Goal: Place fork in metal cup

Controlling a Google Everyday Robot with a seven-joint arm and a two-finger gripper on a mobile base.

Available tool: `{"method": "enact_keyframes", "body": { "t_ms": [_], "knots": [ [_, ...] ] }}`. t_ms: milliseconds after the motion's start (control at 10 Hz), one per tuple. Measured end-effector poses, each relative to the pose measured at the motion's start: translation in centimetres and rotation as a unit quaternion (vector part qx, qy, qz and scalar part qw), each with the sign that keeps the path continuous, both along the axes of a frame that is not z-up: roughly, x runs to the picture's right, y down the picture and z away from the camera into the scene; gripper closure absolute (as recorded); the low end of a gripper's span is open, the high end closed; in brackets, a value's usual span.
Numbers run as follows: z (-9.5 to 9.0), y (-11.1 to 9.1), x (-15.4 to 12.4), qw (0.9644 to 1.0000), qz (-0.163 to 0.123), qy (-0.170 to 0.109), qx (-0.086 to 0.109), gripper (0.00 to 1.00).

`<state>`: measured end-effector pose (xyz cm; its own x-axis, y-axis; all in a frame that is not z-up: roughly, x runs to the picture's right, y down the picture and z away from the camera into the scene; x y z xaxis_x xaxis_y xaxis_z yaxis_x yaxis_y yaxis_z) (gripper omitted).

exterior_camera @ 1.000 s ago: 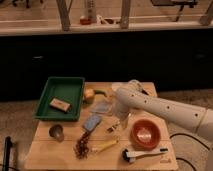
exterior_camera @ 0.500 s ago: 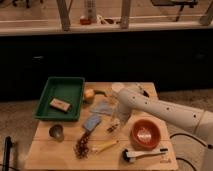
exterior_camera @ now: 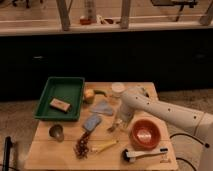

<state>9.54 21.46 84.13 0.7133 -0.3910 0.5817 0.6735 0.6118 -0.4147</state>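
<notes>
The metal cup (exterior_camera: 56,132) stands upright on the wooden table (exterior_camera: 50,152) at the front left, just below the green tray. A slim silvery piece that looks like the fork (exterior_camera: 112,128) lies on the table near the middle, left of the orange bowl (exterior_camera: 145,134). My white arm comes in from the right and bends down over the table's middle. My gripper (exterior_camera: 120,121) hangs at its end, right above the fork and close to it. I cannot tell whether it touches the fork. The cup is well to the left of the gripper.
A green tray (exterior_camera: 47,100) holding a tan block (exterior_camera: 59,105) sits at the back left. Two grey-blue pieces (exterior_camera: 93,122), a yellow fruit (exterior_camera: 89,94) and a white round container (exterior_camera: 118,89) lie mid-table. A yellow-handled utensil (exterior_camera: 103,146), a reddish-brown clump (exterior_camera: 82,148) and a black-and-white brush (exterior_camera: 142,154) lie at the front.
The arm and gripper have come down a little over the middle of the table. No object has visibly moved.
</notes>
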Motion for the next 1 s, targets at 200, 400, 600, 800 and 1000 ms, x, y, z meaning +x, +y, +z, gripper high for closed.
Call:
{"method": "enact_keyframes", "body": {
  "t_ms": [200,400,600,800,1000],
  "knots": [
    [0.7,0.0,-0.3,1.0000,-0.003,-0.001,-0.003,0.49],
    [1.5,-0.1,-0.9,0.9999,-0.006,-0.002,-0.009,0.66],
    [1.8,-0.3,-1.1,1.0000,-0.005,-0.003,-0.006,0.87],
    [1.7,-0.3,-0.8,1.0000,-0.006,0.000,-0.008,1.00],
    [2.3,-0.4,-1.0,0.9999,-0.007,-0.004,-0.008,1.00]
  ]
}}
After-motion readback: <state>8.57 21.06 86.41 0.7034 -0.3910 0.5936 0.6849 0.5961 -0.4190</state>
